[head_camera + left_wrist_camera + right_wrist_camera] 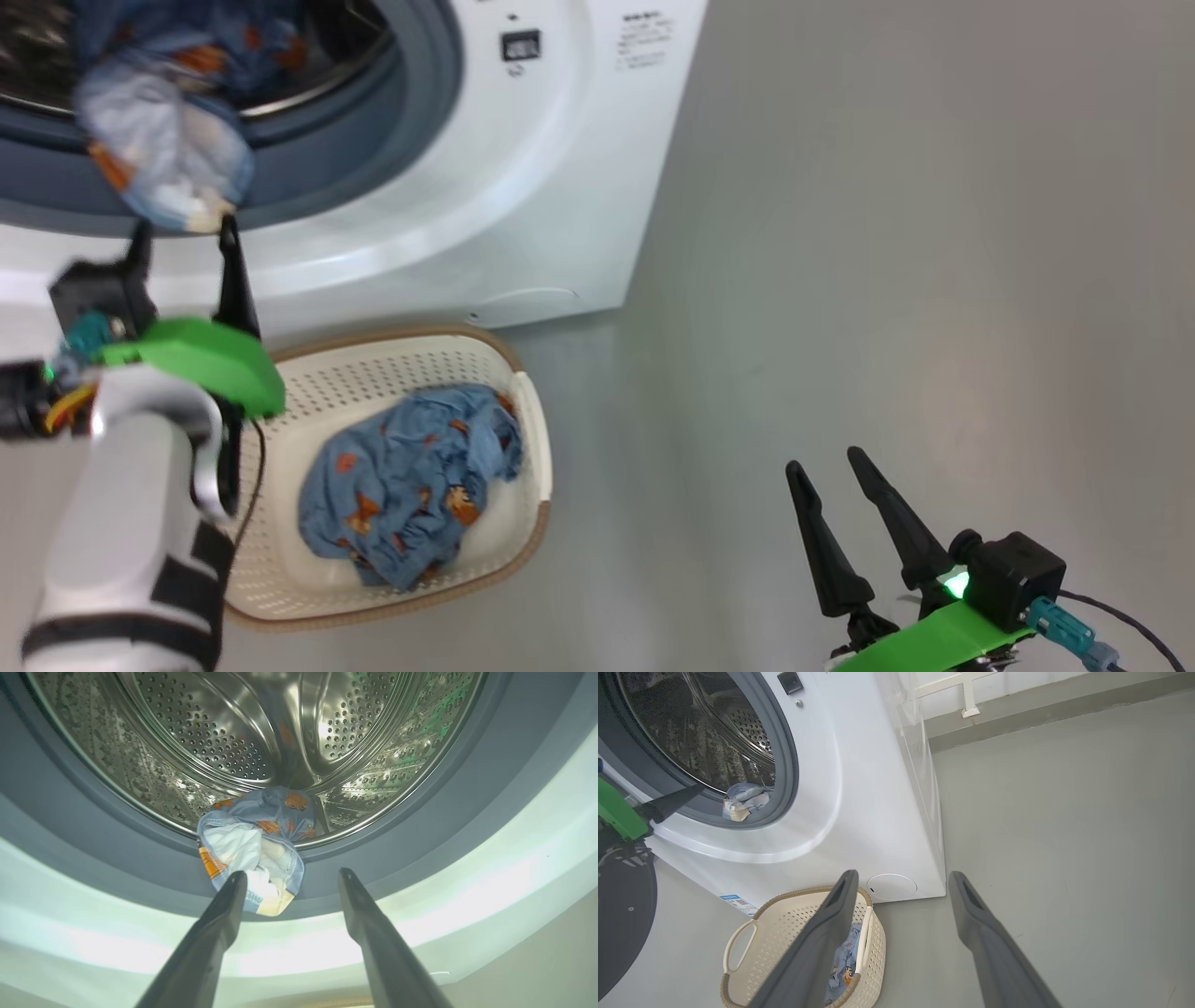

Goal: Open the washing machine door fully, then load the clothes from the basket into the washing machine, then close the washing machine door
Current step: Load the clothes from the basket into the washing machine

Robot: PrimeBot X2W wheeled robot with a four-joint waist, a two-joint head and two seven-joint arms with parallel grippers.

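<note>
Left pincer, right pincer gape empty; 1 garment droops over gasket, other clothes in basket.

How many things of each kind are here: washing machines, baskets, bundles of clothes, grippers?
washing machine: 1
basket: 1
bundles of clothes: 2, the bundle at the drum mouth and the bundle in the basket
grippers: 2, the left gripper and the right gripper
Total: 6
</note>
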